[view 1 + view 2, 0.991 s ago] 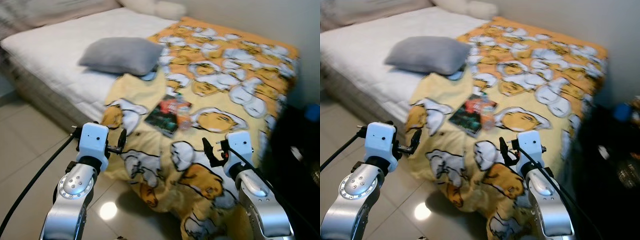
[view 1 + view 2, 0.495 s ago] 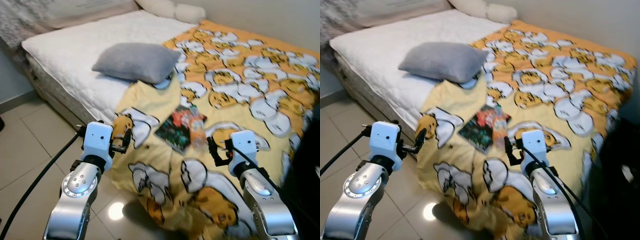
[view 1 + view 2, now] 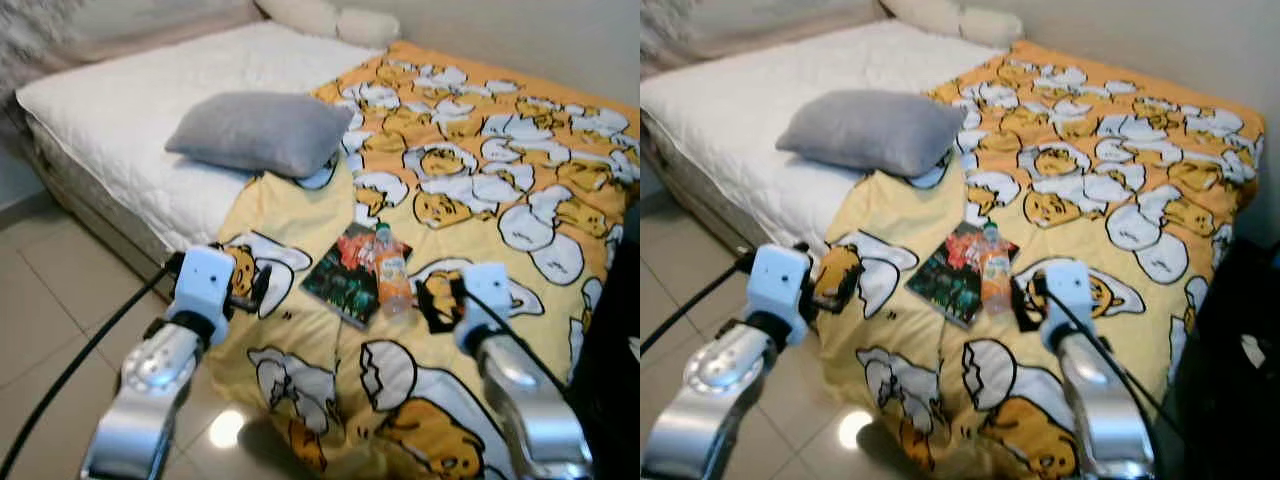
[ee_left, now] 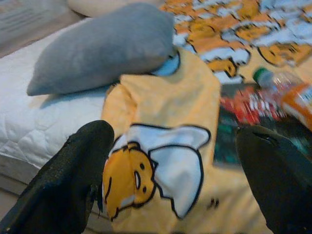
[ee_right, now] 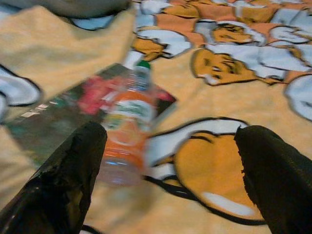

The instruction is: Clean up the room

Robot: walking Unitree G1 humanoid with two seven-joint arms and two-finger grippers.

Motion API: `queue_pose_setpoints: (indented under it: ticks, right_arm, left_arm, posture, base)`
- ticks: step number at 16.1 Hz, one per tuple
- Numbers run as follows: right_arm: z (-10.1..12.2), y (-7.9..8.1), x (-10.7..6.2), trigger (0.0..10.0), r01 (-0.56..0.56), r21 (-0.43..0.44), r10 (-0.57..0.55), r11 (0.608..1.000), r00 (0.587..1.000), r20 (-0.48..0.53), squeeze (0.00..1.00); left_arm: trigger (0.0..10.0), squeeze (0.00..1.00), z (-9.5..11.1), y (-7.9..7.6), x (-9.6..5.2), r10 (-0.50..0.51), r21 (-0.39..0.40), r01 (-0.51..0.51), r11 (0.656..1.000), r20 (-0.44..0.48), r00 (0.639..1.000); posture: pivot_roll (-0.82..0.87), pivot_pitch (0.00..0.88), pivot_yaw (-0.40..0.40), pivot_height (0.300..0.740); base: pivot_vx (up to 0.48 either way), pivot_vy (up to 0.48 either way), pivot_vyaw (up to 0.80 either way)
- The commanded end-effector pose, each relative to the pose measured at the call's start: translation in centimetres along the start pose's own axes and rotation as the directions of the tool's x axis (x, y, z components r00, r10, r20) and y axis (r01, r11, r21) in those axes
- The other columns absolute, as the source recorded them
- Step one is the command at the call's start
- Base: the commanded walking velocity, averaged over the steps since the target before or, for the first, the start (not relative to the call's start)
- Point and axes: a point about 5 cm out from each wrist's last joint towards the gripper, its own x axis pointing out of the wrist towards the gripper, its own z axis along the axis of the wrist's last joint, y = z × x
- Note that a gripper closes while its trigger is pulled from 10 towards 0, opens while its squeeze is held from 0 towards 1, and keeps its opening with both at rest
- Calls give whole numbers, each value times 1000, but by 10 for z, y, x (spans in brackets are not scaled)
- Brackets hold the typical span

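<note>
a plastic bottle [image 3: 392,279] with a green cap and orange label lies on its side on the yellow cartoon-egg blanket [image 3: 480,180], partly on a dark magazine [image 3: 345,272], at the near edge of a bed [image 3: 110,110] whose gray pillow [image 3: 260,132] sits further back on the left. the right gripper [image 5: 168,175] hovers just near of the bottle with its black fingers spread wide and nothing between them; the left gripper [image 4: 175,180] is equally wide and empty, over the blanket's hanging corner on the left. the bottle looks light and thin-walled, likely smooth and prone to rolling on the soft bedding, so a grip across its labelled middle seems safest. the magazine would be floppy and flat, hard to pinch without sliding it to an edge. the label and cover print are too blurred to read.
</note>
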Motion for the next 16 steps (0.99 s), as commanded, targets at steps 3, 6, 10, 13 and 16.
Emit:
queue_pose_setpoints:
  ticks: [3, 6, 10, 13, 16]
  right_arm:
    - [-1, 11, 19, 10000, -81, -25, 79, 996, 995, -64, 0]
    - [4, 17, 37, 10000, -112, -29, 110, 993, 991, -72, 0]
    - [20, 31, 70, 10000, -160, 60, 163, 985, 985, -60, 0]
    - [30, 31, 82, 10000, -155, 64, 158, 986, 986, -56, 0]
    - [39, 22, 97, 10000, -95, -16, 93, 995, 991, -97, 0]
  left_arm:
    - [10000, 0, -2, -9, 2, -125, -14, 125, 992, -33, 992]
    - [10000, 0, 1, -10, 7, -180, -24, 180, 983, -23, 983]
    - [10000, 0, 1, -7, 17, -236, -54, 234, 971, -39, 971]
    - [10000, 0, -1, -7, 17, -272, -86, 267, 960, -54, 961]
    - [10000, 0, 0, -8, 15, -316, -44, 314, 948, -61, 947]
  posture:
    - [-88, 0, 10, 740]
    - [-92, 0, 21, 740]
    - [-80, 0, 18, 740]
    - [-73, 0, 16, 740]
    - [-62, 0, 16, 740]
  base:
    - [0, 0, 0]
    - [0, 0, 0]
    - [0, 0, 0]
    - [0, 0, 0]
    - [0, 0, 0]
